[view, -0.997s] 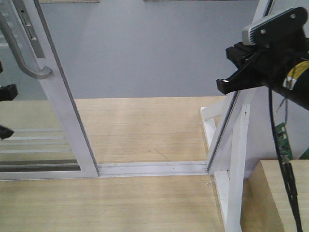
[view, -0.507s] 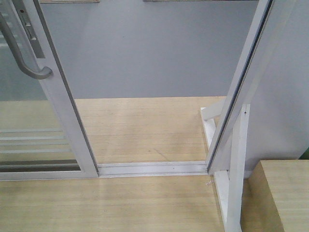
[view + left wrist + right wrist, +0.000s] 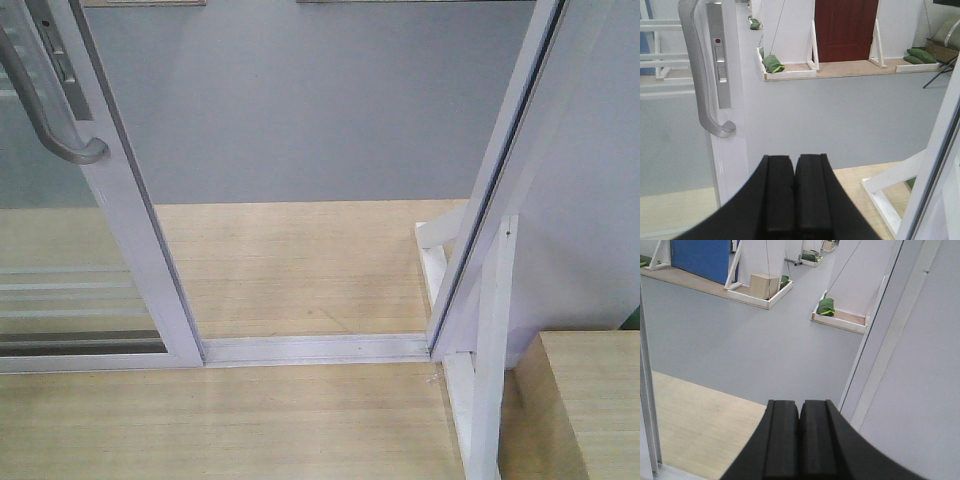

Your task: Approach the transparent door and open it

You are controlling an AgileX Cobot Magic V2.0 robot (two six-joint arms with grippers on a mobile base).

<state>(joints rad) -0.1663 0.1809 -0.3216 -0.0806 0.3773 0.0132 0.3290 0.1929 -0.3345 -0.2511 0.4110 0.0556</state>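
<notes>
The transparent door [image 3: 120, 215] stands at the left of the front view, slid left, with a curved grey handle [image 3: 45, 115] on its white upright. An open gap lies between it and the white frame post [image 3: 500, 190] on the right. In the left wrist view the handle [image 3: 702, 80] and lock plate [image 3: 721, 60] are up and left of my left gripper [image 3: 795, 162], which is shut and empty. My right gripper [image 3: 800, 407] is shut and empty, with the right frame post [image 3: 880, 335] beside it. Neither gripper shows in the front view.
A white floor track [image 3: 315, 348] crosses the wooden platform [image 3: 290, 270]. A white slanted support post [image 3: 490, 350] and a wooden box [image 3: 585, 400] stand at the right. Beyond lie grey floor, white partitions, green bags [image 3: 772, 64] and a dark red door [image 3: 846, 30].
Two seconds ago the right arm and its gripper filled the upper right of the front view and a black piece showed at the left edge. Both have withdrawn out of that view. The door has not moved.
</notes>
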